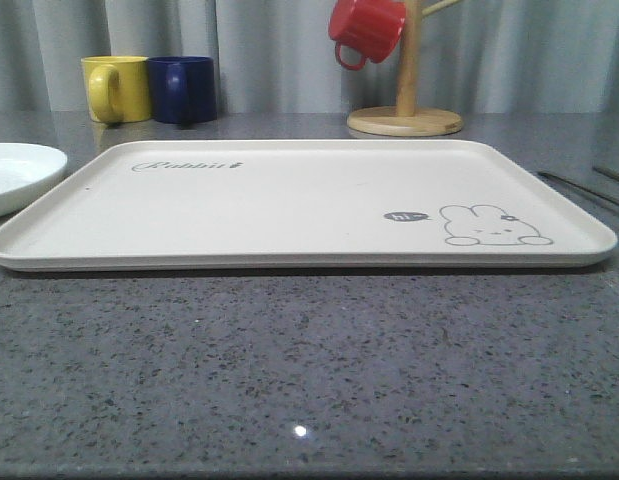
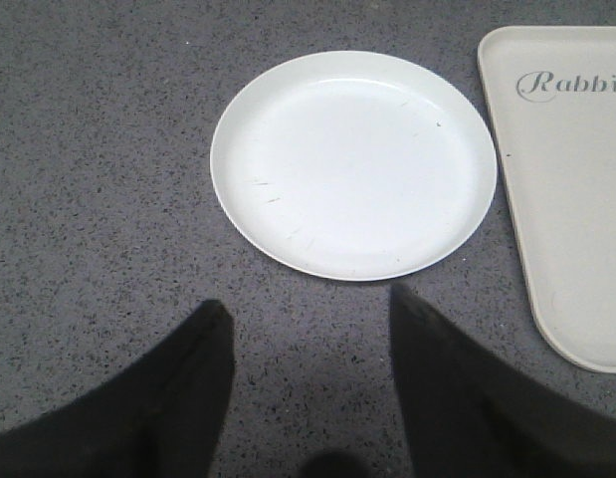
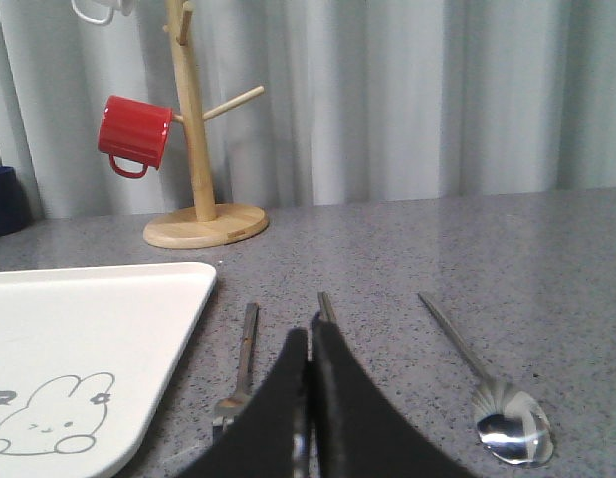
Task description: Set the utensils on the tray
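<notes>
Left tool (image 2: 308, 329) above plate (image 2: 353, 164) (bare)

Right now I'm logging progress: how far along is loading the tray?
Nothing is loaded: the tray is bare. The plate sits on the counter beside it, ahead of the open left tool. The right tool looks shut over the chopsticks, between the fork and spoon. All four items remain.
</notes>
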### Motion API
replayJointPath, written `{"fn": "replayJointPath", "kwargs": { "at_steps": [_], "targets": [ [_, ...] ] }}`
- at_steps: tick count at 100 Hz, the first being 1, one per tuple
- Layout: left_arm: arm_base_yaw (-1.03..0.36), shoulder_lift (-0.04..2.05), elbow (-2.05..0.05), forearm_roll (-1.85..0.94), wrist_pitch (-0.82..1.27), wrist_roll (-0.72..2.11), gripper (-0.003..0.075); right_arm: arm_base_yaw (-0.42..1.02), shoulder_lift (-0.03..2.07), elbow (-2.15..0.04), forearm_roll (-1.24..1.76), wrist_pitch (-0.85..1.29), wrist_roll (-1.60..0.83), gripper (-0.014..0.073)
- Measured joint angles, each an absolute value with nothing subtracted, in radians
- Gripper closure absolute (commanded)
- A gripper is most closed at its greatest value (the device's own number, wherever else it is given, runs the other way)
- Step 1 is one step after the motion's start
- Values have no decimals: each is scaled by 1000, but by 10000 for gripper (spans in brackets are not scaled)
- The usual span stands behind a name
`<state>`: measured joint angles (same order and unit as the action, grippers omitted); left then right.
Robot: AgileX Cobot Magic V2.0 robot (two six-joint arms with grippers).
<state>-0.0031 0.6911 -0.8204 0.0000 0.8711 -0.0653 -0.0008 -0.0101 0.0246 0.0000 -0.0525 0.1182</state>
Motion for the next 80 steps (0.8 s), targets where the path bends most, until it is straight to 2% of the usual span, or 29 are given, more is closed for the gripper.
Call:
{"fn": "replayJointPath", "kwargs": {
  "at_steps": [25,61,80],
  "targets": [
    [-1,765,-843,0,872,-67,292,-1,-10,25,0,-53,118,662],
    [3,1199,-1100,0,889,-90,292,-1,-10,25,0,-53,118,662],
    [67,1380,-1233,-8,895,-91,292,-1,-10,25,0,-53,118,662]
  ]
}}
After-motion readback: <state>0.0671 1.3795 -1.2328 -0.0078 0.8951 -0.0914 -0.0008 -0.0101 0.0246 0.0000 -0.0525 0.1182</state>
